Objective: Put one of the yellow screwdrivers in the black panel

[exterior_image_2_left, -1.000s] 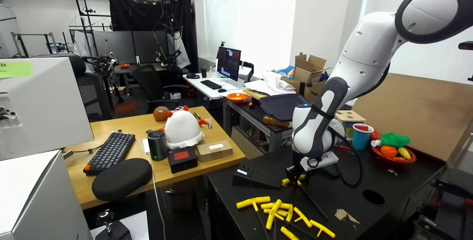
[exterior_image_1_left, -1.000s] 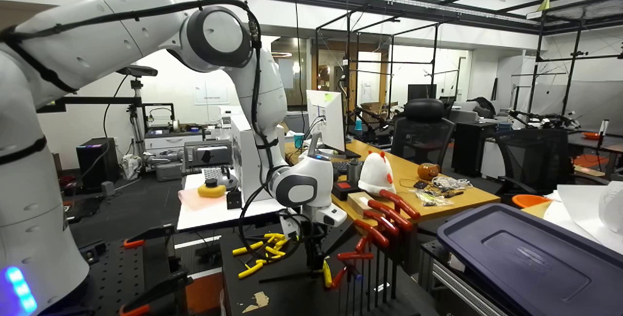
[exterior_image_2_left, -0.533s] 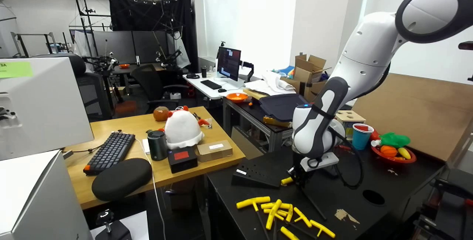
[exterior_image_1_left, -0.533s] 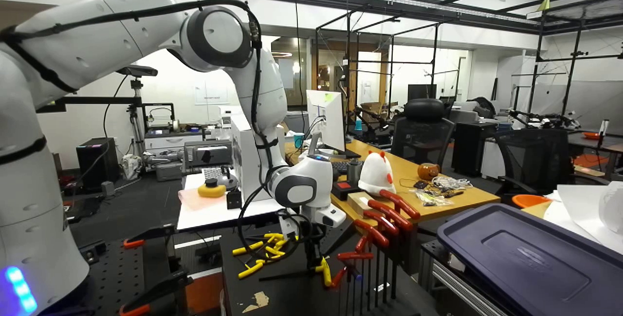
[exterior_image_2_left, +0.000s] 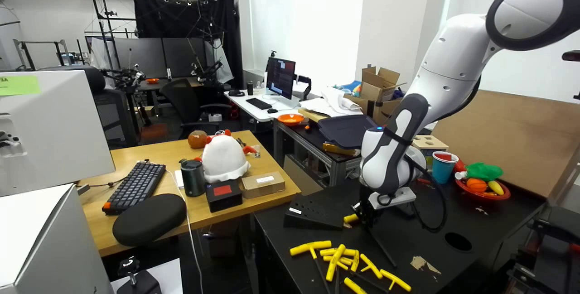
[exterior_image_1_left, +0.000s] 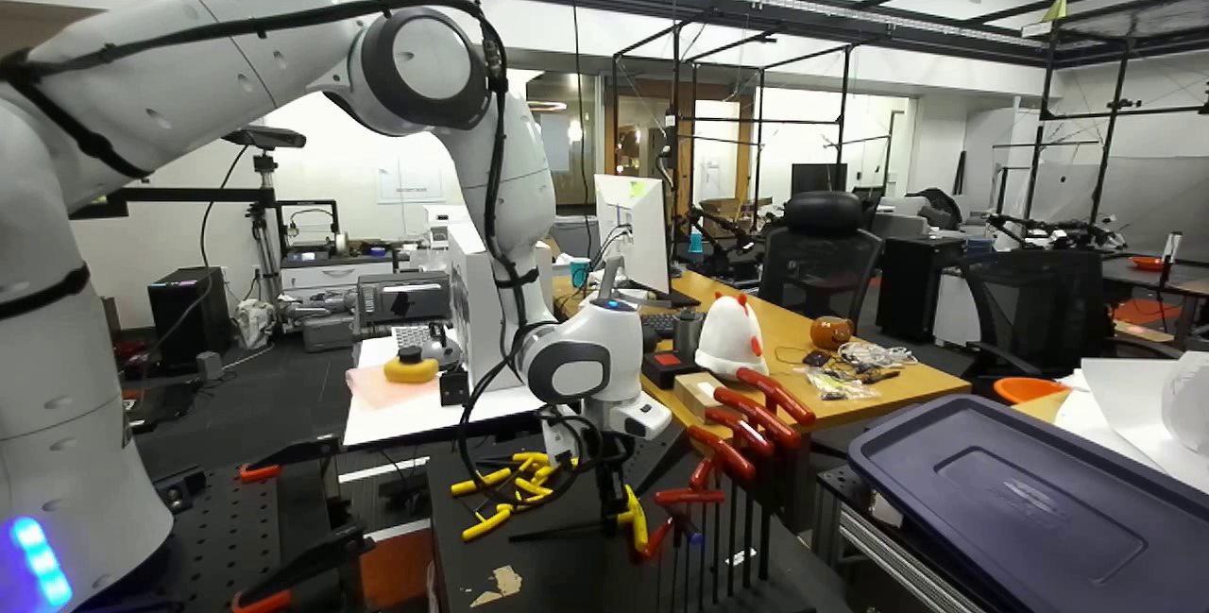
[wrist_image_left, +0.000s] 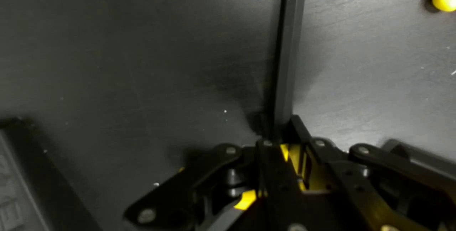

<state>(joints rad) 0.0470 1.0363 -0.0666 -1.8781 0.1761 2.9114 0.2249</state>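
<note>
Yellow T-handle hex key [exterior_image_1_left: 639,523]: on or just over the black tabletop [exterior_image_2_left: 417,242], can't tell which; in an exterior view, beyond loose yellow T-handles [exterior_image_2_left: 335,263]. Gripper [wrist_image_left: 281,130] pinched narrow on it, near where shaft [wrist_image_left: 289,53] meets T. Likely light, stiff, tough; slick shaft may pivot, neck seems best hold.

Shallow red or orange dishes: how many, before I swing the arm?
3: a red dish of fruit on the black table; an orange dish near the dark lid; a second orange dish on a distant desk. The arm could hide others.

Roughly eight yellow T-handle hex keys [exterior_image_2_left: 335,263], one gripper [wrist_image_left: 281,131]
</note>
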